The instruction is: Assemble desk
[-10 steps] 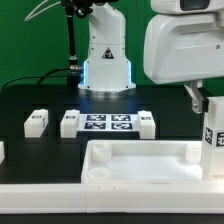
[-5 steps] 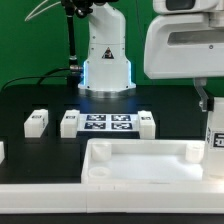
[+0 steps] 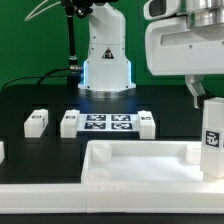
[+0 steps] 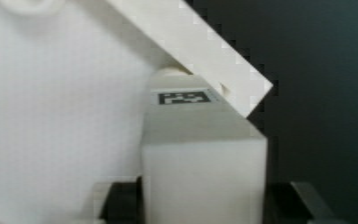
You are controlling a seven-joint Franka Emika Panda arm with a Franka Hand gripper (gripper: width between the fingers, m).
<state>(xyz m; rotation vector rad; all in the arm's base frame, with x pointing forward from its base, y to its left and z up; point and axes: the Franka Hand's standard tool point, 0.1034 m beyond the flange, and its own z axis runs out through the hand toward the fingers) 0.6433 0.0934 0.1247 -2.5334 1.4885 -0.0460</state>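
A large white plastic rectangular desk panel with a raised rim (image 3: pixel 140 165) lies flat on the black tabletop (image 3: pixel 20 105), nearest the exterior camera. The marker board (image 3: pixel 108 123) and three loose white legs (image 3: pixel 37 122) (image 3: pixel 69 123) (image 3: pixel 146 124) lie beyond it. One white square tagged leg (image 3: pixel 212 140) is being held upright at the panel's end on the exterior view's right, clamped by the partly closed hand (image 3: pixel 208 103).

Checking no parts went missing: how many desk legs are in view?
4. Leg one, leg two and leg three lie flanking the marker board; leg four stands upright in the gripper. A cropped white piece may be another.
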